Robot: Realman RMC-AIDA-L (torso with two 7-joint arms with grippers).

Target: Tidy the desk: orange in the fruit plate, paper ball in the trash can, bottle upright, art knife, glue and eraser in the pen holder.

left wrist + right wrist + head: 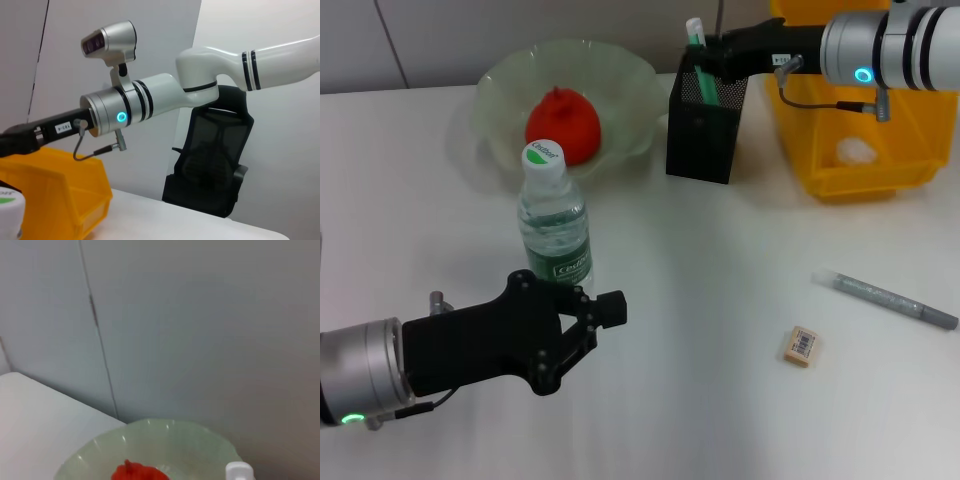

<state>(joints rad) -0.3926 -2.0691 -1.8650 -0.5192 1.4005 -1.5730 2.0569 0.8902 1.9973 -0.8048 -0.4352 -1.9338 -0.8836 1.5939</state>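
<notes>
R gripper [712, 52] over small black mesh pen holder [703, 130], jaw state can't tell. Tiny tan eraser [801, 346] lies near-side, L arm closer. L gripper [595, 315] closed, empty.

Left end effector [605, 310]: matte black linkage fingers on a silver cuff with a green indicator light. Right end effector [705, 52]: black body, white label, thin grey cable. White right arm carries black bands, a cyan ring light and a silver wrist camera.
</notes>
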